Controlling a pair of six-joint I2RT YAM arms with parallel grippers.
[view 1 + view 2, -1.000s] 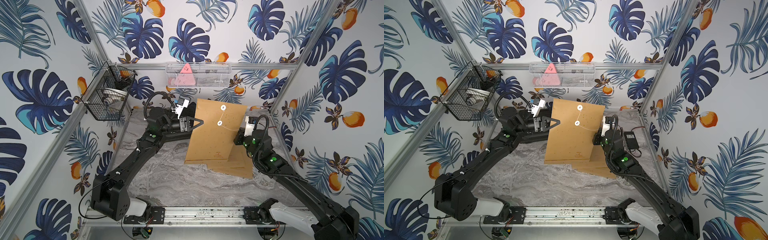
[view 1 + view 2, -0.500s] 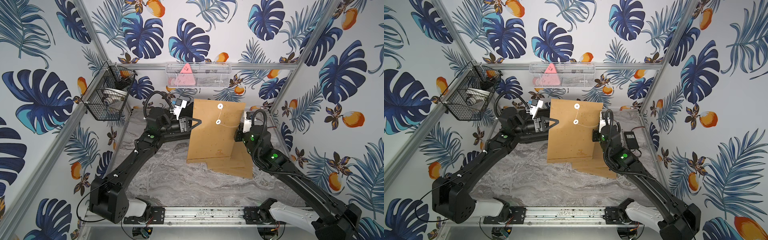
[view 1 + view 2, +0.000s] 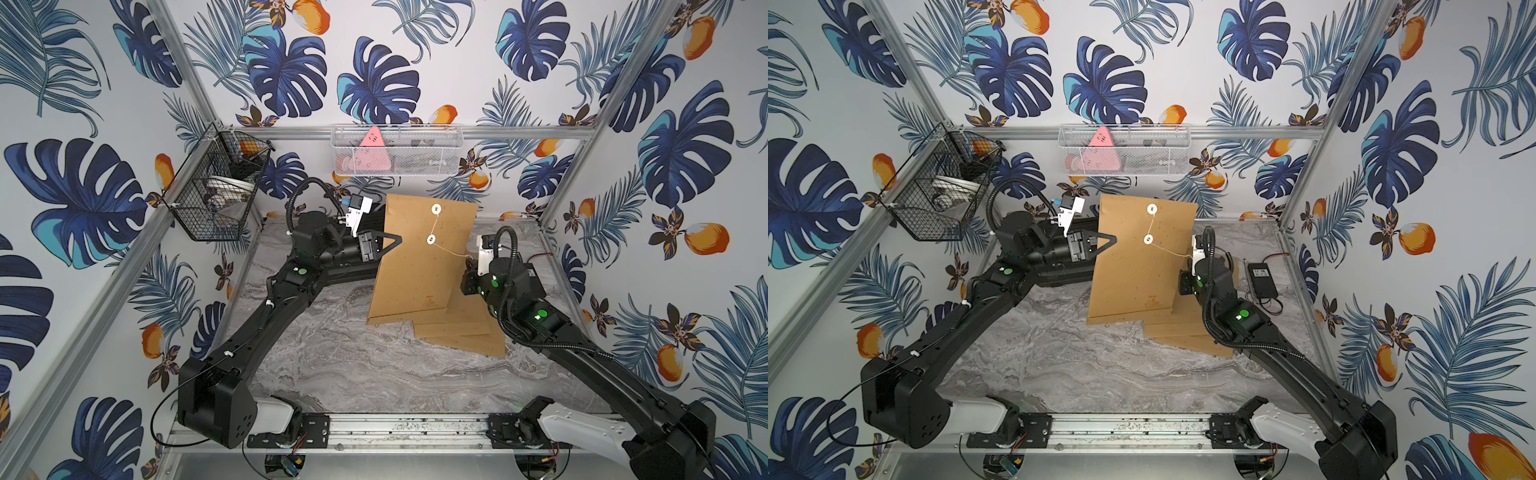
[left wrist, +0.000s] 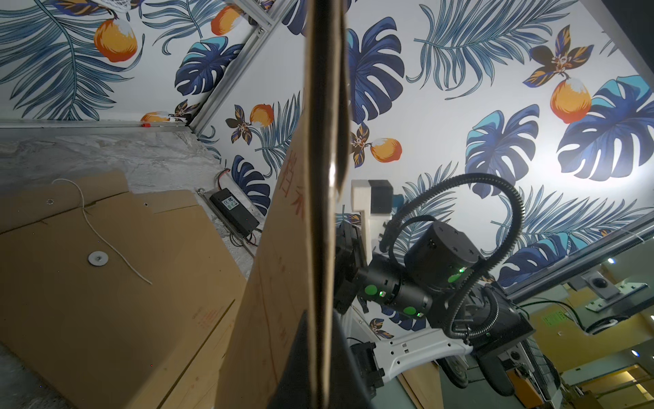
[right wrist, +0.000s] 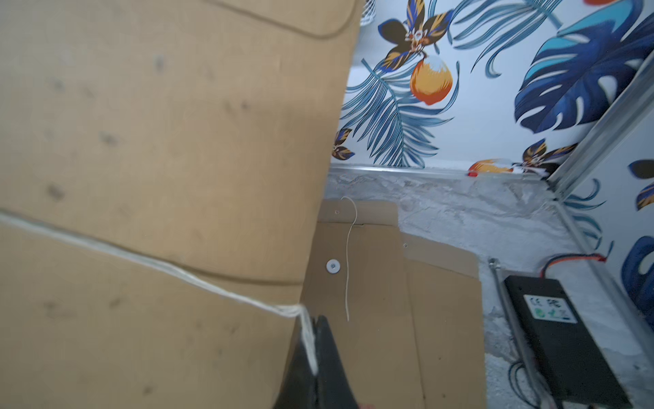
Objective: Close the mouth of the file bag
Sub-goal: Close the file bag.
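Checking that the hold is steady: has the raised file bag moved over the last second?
Yes, slightly. In both top views the top of the file bag has drifted left, toward the black wire basket.

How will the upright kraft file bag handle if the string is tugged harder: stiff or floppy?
Probably fairly stiff: the file bag stands flat, unsagging, pinched only at one edge by the left gripper. Likely light, for the same reason. It may twist about that pinch, since the right gripper holds the string taut sideways.
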